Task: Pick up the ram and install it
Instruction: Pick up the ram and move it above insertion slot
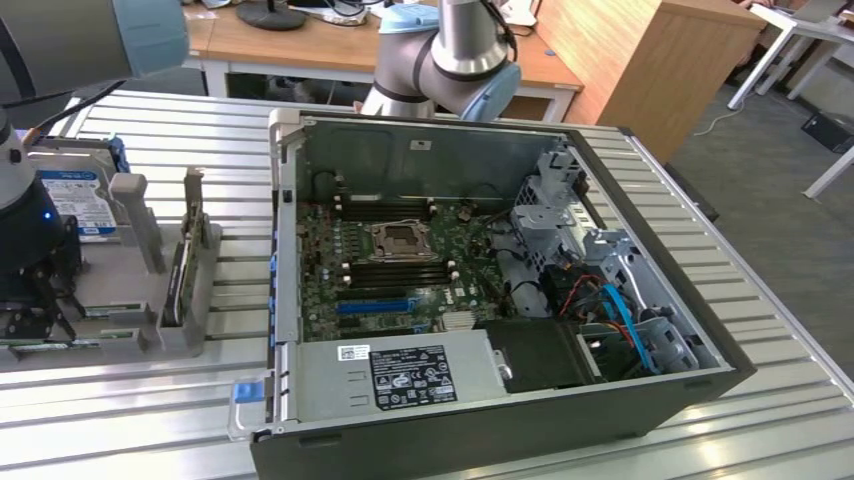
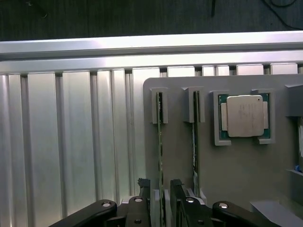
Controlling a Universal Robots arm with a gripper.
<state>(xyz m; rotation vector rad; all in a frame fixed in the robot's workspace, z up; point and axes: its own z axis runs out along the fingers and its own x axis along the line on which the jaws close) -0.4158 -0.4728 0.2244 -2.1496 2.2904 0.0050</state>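
Two ram sticks stand on edge in slots of a grey holder (image 2: 180, 156). The ram (image 2: 160, 137) nearer the holder's edge runs down between my fingers, and the other stick (image 2: 194, 142) stands beside it. My gripper (image 2: 160, 184) is open and straddles the near ram, one finger (image 2: 144, 189) on each side with small gaps, not touching it. In the exterior view the gripper (image 1: 30, 305) hangs low over the holder (image 1: 127, 335) at the far left. The open computer case (image 1: 287, 250) lies in the middle, its motherboard (image 1: 387, 270) showing dark memory slots (image 1: 387, 213) beside the processor socket (image 1: 400, 240).
A processor chip (image 2: 245, 116) sits in a pocket of the holder. A silver hard drive (image 1: 74, 200) and an upright card (image 1: 180, 270) stand on the holder too. The slatted metal table (image 1: 787, 330) runs all round the case. The arm's base (image 1: 441, 60) stands behind the case.
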